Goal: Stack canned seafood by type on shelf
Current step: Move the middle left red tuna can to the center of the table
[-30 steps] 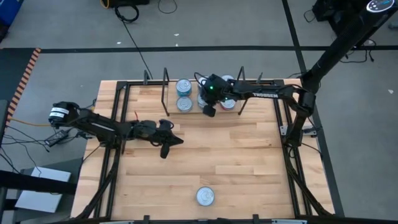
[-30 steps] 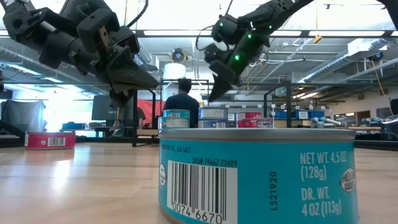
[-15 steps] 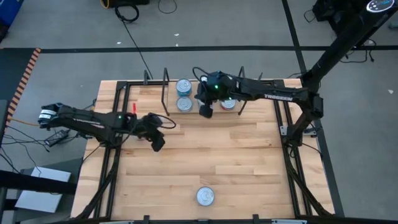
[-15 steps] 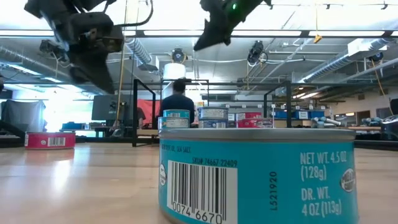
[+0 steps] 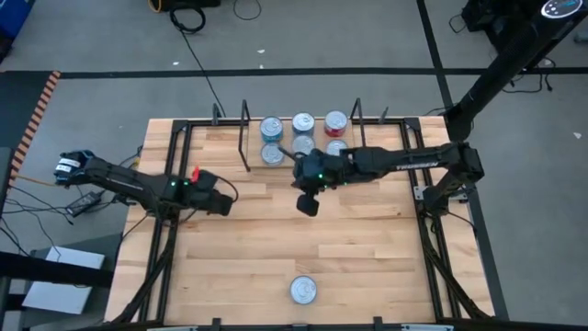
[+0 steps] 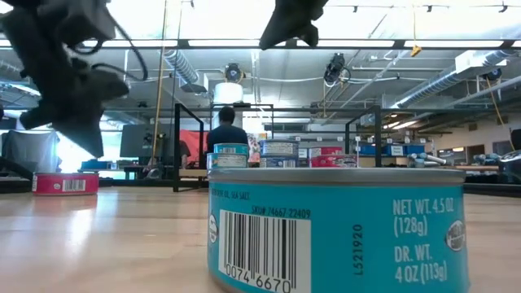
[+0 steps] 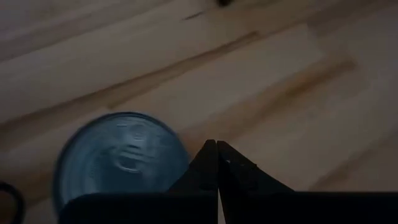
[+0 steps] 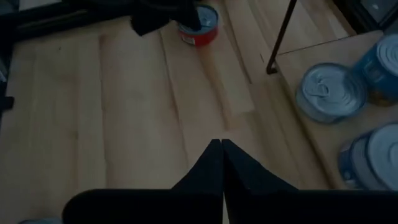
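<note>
The shelf stands at the table's far edge, and several silver-lidded tins rest on it in two rows. A blue tin stands alone by the near edge, large in the low view. A red tin sits on the table at the left and also appears in the low view and the right wrist view. My left gripper hangs shut above the table beside the red tin, which is the lid next to its fingers. My right gripper is shut, raised over mid-table in front of the shelf.
Black frame rails run along the table's left and right sides. Thin wire uprights stand at the shelf's ends. Bare wood lies between the shelf and the blue tin. A person stands in the room beyond the table.
My right gripper has drawn back from the shelf toward the near edge and risen. My left gripper has moved toward the table's left edge, toward the red tin, and come lower.
</note>
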### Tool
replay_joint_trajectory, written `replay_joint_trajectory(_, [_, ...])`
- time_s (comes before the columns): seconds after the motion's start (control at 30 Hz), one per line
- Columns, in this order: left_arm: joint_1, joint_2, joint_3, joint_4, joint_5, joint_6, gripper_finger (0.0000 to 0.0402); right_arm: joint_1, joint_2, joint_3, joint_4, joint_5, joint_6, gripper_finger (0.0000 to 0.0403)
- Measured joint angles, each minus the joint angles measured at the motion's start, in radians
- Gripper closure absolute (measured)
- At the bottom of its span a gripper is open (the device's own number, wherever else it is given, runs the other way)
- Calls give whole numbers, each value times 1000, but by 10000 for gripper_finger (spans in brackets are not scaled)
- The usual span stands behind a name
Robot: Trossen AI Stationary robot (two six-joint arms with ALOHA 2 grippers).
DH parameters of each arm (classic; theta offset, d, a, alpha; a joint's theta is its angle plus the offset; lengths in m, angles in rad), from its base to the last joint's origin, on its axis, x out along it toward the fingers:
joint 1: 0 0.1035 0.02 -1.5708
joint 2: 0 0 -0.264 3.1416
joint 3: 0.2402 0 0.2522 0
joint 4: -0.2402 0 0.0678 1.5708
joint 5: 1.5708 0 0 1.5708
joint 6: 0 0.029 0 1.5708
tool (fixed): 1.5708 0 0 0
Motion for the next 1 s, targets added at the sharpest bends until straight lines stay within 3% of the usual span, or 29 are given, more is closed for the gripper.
replay_joint_trajectory(0.3, [2,63,-97,-24,-38,-103,401,103,-2,0,-24,81,161,401])
replay_joint_trajectory(0.47, [2,115,-97,-31,-57,-71,401,134,-2,0,-38,91,204,401])
replay_joint_trajectory(0.73, [-9,125,-103,255,4,51,401,160,-56,0,-137,100,247,401])
replay_joint_trajectory(1.0, [-11,237,-100,441,-1,66,401,174,-188,0,-264,100,249,401])
